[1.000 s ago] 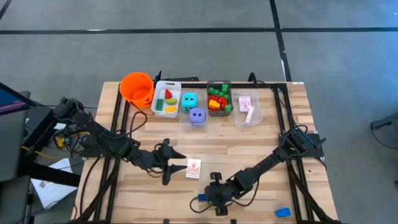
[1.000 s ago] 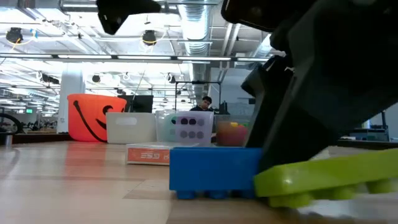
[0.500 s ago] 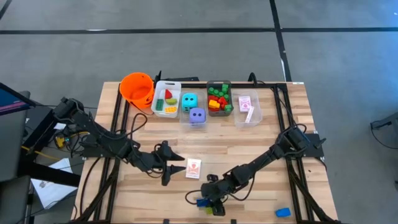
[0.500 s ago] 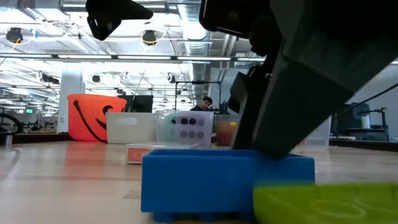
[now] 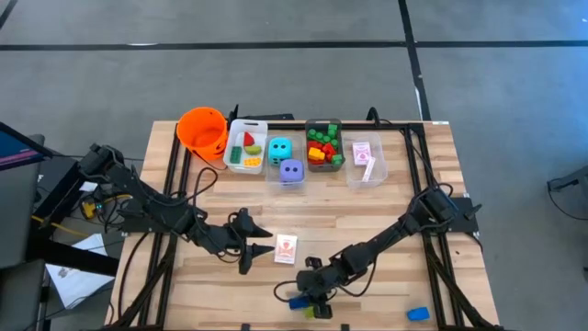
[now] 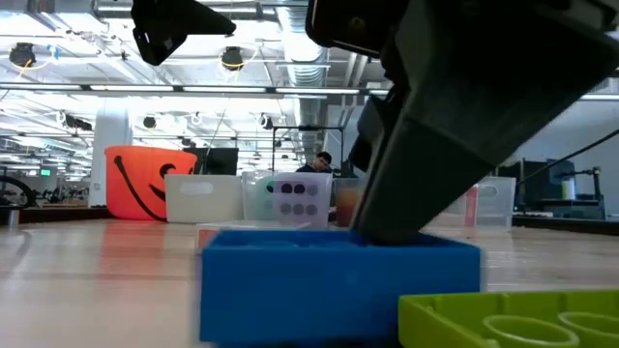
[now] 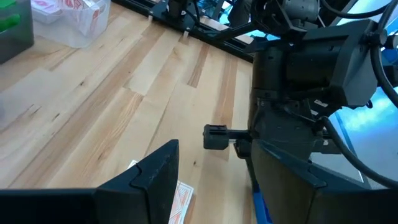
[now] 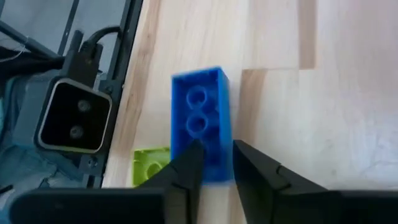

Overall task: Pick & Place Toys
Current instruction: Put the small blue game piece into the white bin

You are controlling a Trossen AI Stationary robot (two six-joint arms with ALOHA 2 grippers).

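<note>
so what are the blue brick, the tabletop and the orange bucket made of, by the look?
Blue brick: moulded plastic, likely hard; smooth, even colour, round studs underneath.
Tabletop: wood planks, pale, smooth-finished; visible grain and plank seams.
Orange bucket: probably thin plastic; uniform bright orange, a black face printed on its side in the low view.

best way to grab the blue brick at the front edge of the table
Probably across its two long flat sides, from straight above: the blue brick lies flat, studs down, narrow enough to pinch. The right gripper already straddles one end; nearer mid-length might hold steadier, clear of the green brick.
</note>
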